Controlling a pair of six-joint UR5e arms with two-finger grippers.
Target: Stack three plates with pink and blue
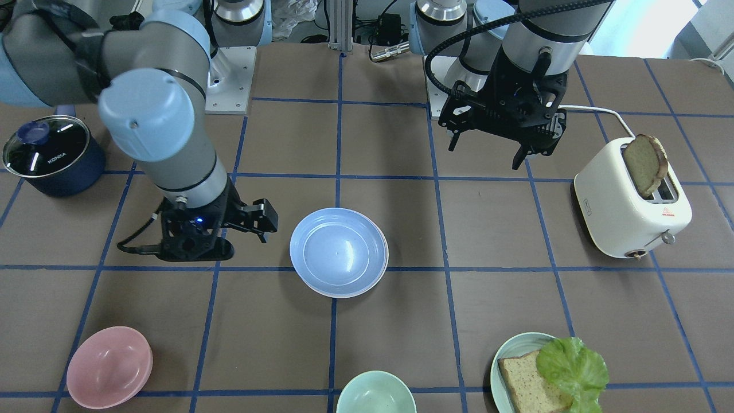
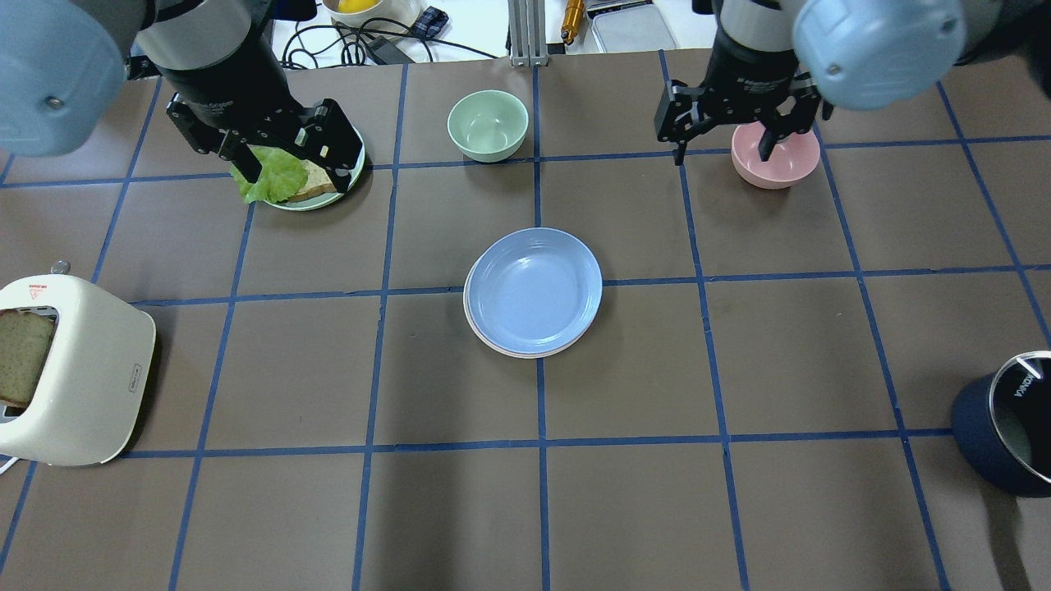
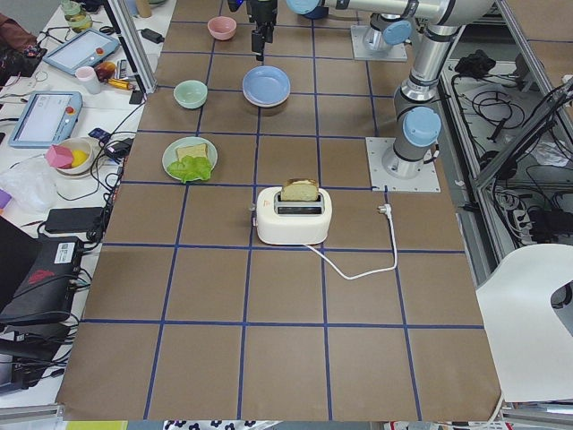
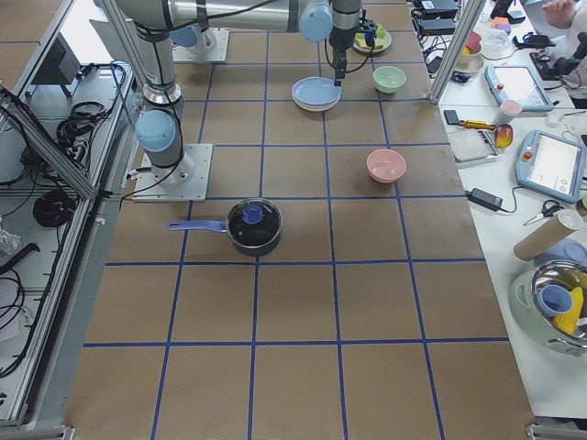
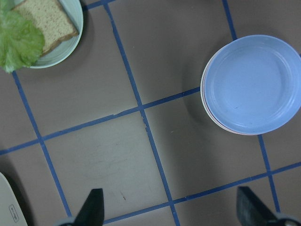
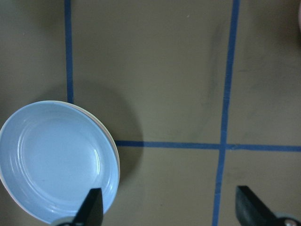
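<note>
Overhead exterior: plates [image 2: 532, 291] apart from jaws

Brown bench [image 2: 739, 369], blue tape grid. Centre: light blue plate [image 2: 533, 289], thin pale pinkish-white rim [image 1: 338, 295] under it. Operators' edge: pink bowl [image 2: 775, 156], mint-green bowl [image 2: 488, 125], pale mint plate [image 1: 507, 350] with tan bread [image 1: 530, 381] and green lettuce [image 1: 573, 367]. Robot's-left edge: cream-white toaster [image 2: 90, 377], brown toast [image 1: 645, 163]. Robot's-right edge: navy pot [image 1: 63, 172], clear glass lid [image 1: 49, 150], blue knob [image 1: 33, 133].
</note>
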